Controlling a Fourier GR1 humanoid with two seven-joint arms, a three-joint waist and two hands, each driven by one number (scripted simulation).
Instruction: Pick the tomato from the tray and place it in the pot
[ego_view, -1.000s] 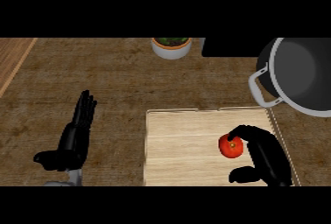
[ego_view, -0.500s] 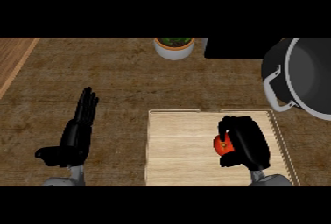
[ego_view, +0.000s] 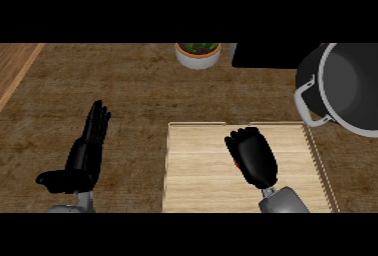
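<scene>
1. The light is even and fairly dim; the brown counter (ego_view: 148, 95) reads as muted, with no bright patch on it.
2. The pale wooden tray (ego_view: 199, 165) is the brightest surface and shows no glare.
3. The pot (ego_view: 347, 90) has a light grey rim, while its inside stays dark.
4. Both black hands show almost no highlights, so their shapes merge into dark masses.
5. Cast shadows are faint and soft; no clear light direction can be told.
</scene>
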